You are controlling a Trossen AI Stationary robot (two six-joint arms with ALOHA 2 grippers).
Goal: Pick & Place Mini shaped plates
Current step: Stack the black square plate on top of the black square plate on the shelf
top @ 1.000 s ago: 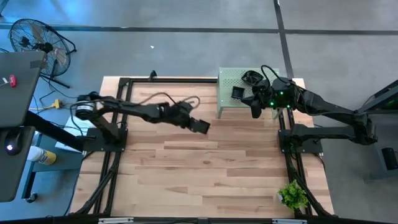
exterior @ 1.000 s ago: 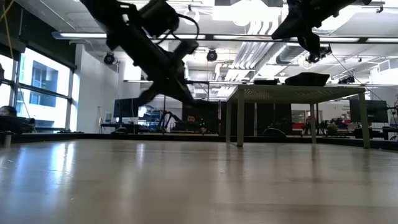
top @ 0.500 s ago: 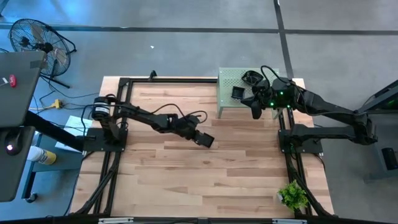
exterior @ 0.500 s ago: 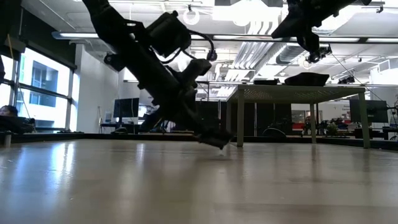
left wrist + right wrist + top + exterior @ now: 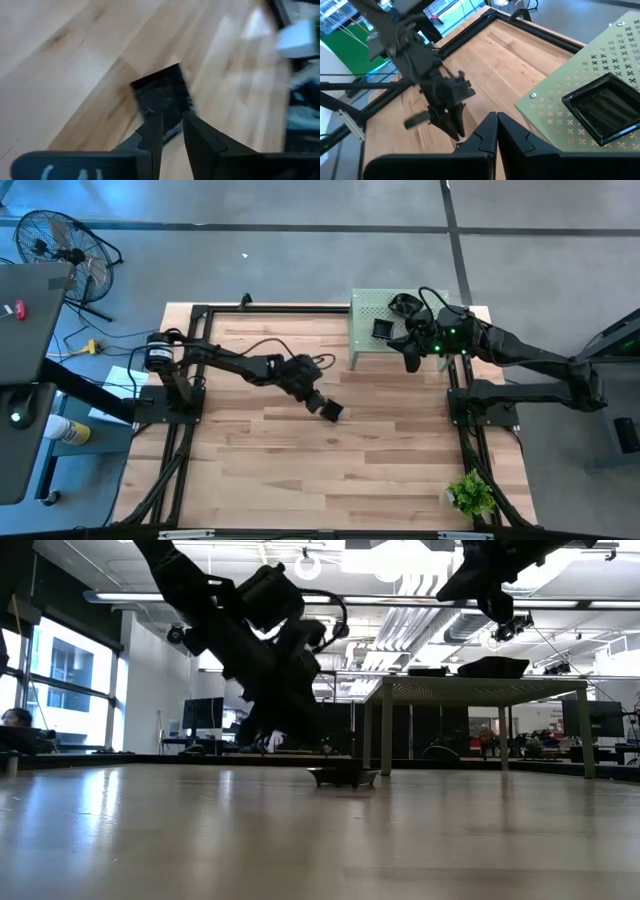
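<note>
No words, labels, brand names, numbers or signs can be read in any of the views. The left wrist view shows pale marks on the dark housing [image 5: 75, 167] at its lower edge, but they are too blurred and cut off to make out as letters. The cross-shaped marks on the pale green stand [image 5: 580, 75] are cut-out holes, not writing.
</note>
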